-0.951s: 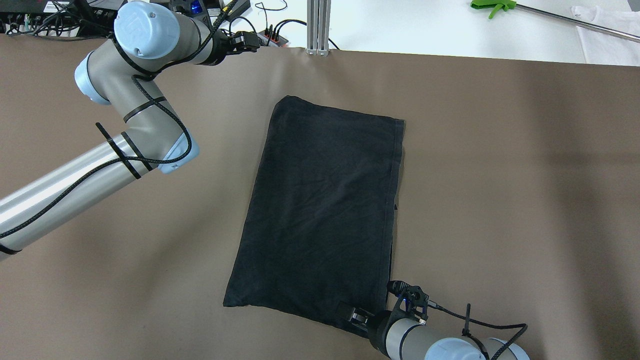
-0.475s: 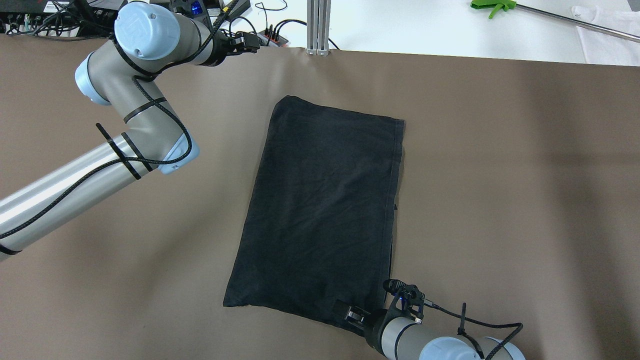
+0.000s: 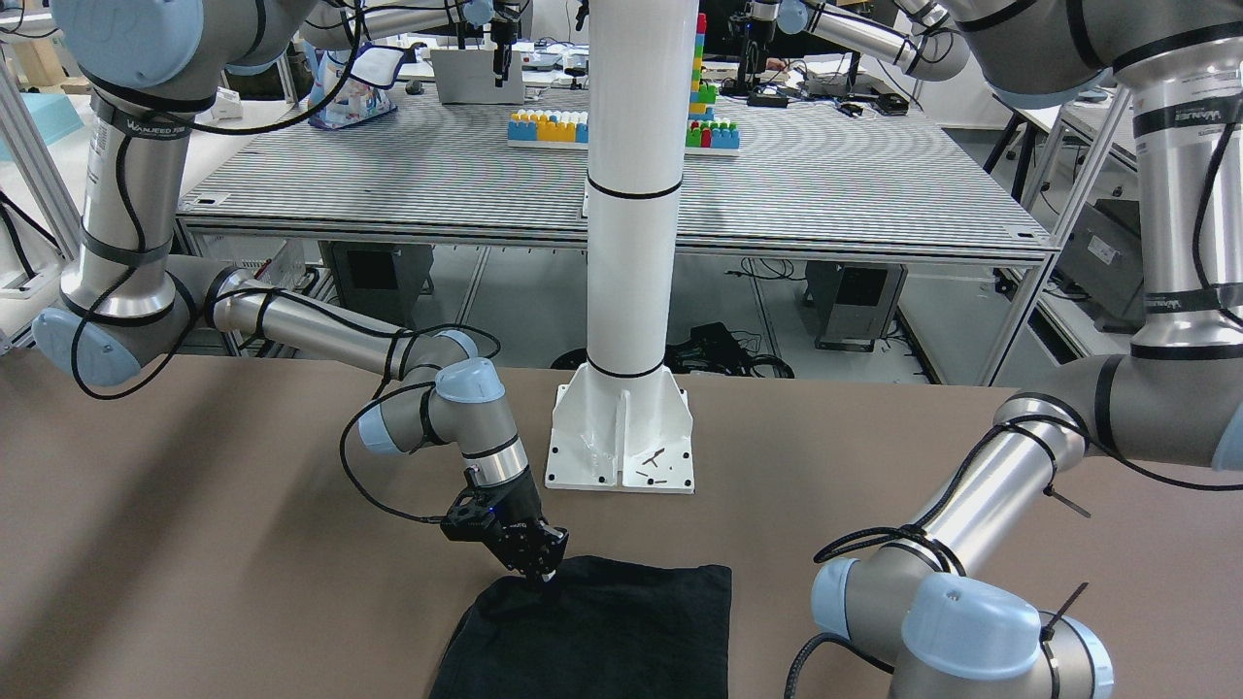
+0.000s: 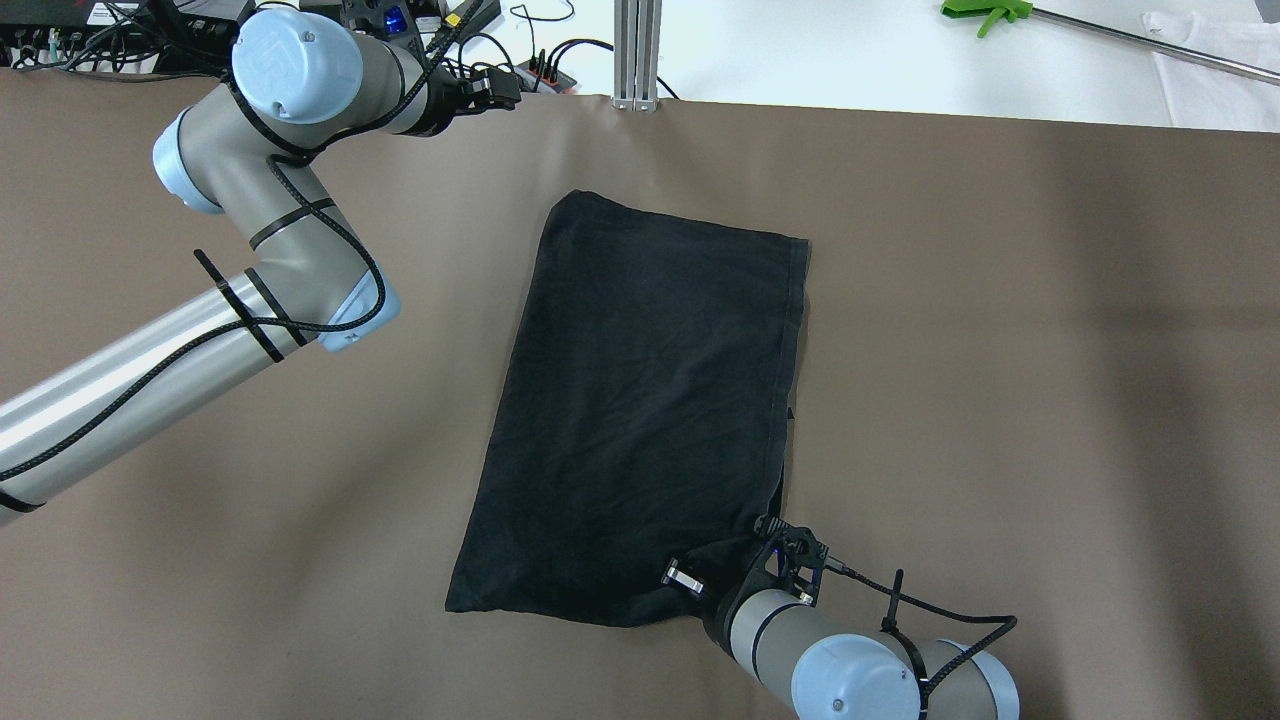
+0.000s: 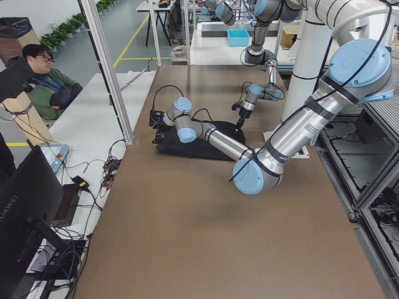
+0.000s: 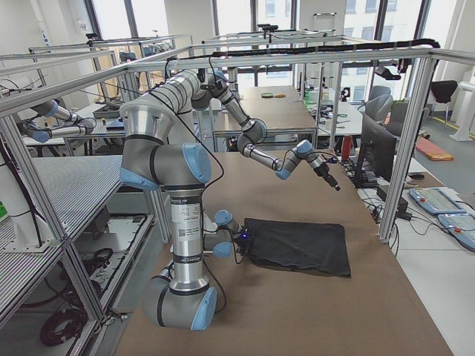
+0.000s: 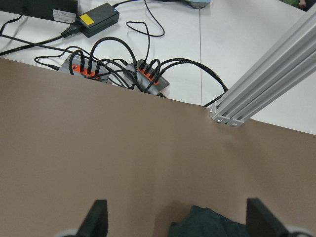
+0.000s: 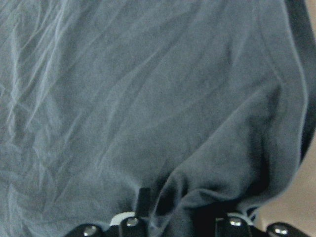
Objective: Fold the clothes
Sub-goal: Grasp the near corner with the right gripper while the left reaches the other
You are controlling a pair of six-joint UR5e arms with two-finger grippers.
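The clothes [image 4: 650, 400] are one black garment lying flat on the brown table, also in the front view [image 3: 612, 631] and the right-side view [image 6: 300, 245]. My right gripper [image 4: 700, 582] is closing on the garment's near right corner, which bunches up around its fingers [image 8: 143, 200]. From the front, this gripper [image 3: 544, 575] points down into the raised corner. My left gripper [image 4: 492, 88] hovers open over bare table past the far left corner. In the left wrist view its fingers [image 7: 98, 217] stand wide apart, with the garment's far corner [image 7: 207, 224] just showing between them.
A white pillar base [image 3: 621, 437] stands on the robot's side of the garment. An aluminium post [image 4: 637, 50], power strips and cables [image 7: 143, 76] line the far edge. A green tool [image 4: 985, 12] and white cloth [image 4: 1215, 70] lie beyond. A person [image 5: 50, 81] sits off-table.
My right gripper has moved forward over the garment, gathering the near right corner into a bunch. The left arm has barely shifted.
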